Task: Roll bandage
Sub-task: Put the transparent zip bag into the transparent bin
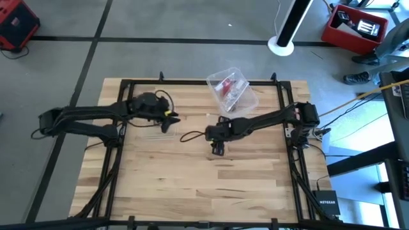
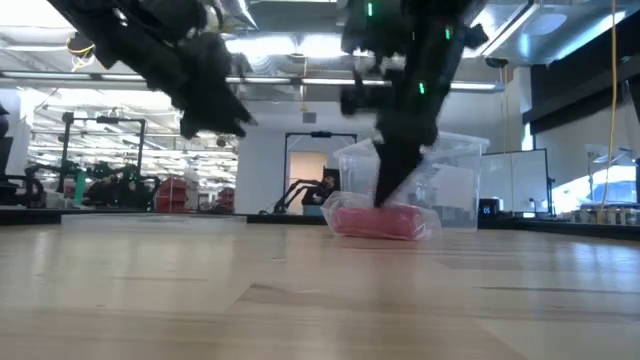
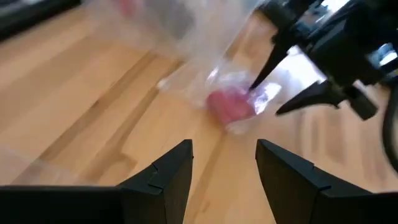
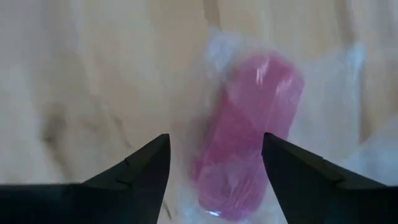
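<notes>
The bandage (image 4: 249, 137) is a small pink roll inside a crumpled clear wrapper (image 3: 264, 96). It lies on its side on the wooden table near the middle (image 2: 378, 222). My right gripper (image 1: 218, 149) points steeply down over it, open, with a finger on either side of the roll (image 4: 216, 155). In the high view the gripper hides the roll. My left gripper (image 1: 170, 120) hangs open above the table's left half, pointing toward the roll (image 3: 224, 165) with nothing between its fingers. My right gripper's open fingers (image 3: 258, 78) reach down from above to the wrapper beside the bandage; I cannot tell whether they touch it. The roll rests on the table.
A clear plastic box (image 1: 231, 88) with red items inside stands at the table's far edge, just behind the roll (image 2: 450, 180). A flat clear plastic piece (image 1: 153, 134) lies under the left gripper. The black frame (image 1: 192, 82) runs round the table. Bare wood fills the near half.
</notes>
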Available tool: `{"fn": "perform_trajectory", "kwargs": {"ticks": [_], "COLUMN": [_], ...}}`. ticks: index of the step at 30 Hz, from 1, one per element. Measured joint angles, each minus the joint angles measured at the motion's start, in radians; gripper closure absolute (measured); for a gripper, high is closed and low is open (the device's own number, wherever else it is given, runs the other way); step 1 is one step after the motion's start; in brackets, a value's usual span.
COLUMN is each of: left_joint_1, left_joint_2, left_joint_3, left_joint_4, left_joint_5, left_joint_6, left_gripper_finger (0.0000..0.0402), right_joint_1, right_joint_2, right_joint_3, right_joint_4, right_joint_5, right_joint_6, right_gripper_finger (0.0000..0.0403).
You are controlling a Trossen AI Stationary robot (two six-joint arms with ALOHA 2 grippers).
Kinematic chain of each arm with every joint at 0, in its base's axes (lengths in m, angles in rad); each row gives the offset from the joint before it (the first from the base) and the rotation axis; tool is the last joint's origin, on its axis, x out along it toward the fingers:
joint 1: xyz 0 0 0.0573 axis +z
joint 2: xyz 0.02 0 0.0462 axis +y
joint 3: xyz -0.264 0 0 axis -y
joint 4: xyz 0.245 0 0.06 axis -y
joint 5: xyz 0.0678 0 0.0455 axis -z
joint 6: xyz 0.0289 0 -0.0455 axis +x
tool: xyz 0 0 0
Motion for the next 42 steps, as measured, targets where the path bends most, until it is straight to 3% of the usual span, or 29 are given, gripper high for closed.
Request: {"fn": "perform_trajectory", "kwargs": {"ticks": [5,14,19,22,27,34,42], "left_joint_1": [-0.079,-0.191,-0.244,-0.290,-0.323,-0.322,-0.371], "left_joint_2": [0.134,0.418,0.581,0.644,0.660,0.642,0.641], "left_joint_3": [0.000,0.000,0.000,0.000,0.001,0.001,0.021], "left_joint_4": [0.055,0.422,0.586,0.706,0.746,0.731,0.757], "left_joint_5": [-0.101,-0.183,-0.166,-0.161,-0.146,0.018,-0.114], "left_joint_6": [-0.081,-0.374,-0.504,-0.507,-0.507,-0.476,-0.437], "left_gripper_finger": [0.0233,0.0233,0.0233,0.0233,0.0233,0.0233,0.0233], "right_joint_1": [0.018,0.241,0.304,0.315,0.314,0.314,0.309], "right_joint_2": [0.031,0.021,0.030,0.030,0.029,0.029,0.029], "right_joint_3": [-0.040,-0.046,-0.046,-0.046,-0.090,-0.127,-0.127], "right_joint_4": [0.037,0.067,0.086,0.094,0.140,0.159,0.180], "right_joint_5": [-0.044,-0.032,0.107,0.133,0.119,0.099,0.104], "right_joint_6": [-0.015,-0.199,-0.183,-0.156,-0.122,-0.057,-0.049], "right_gripper_finger": [0.0150,0.0151,0.0151,0.0151,0.0151,0.0151,0.0151]}}
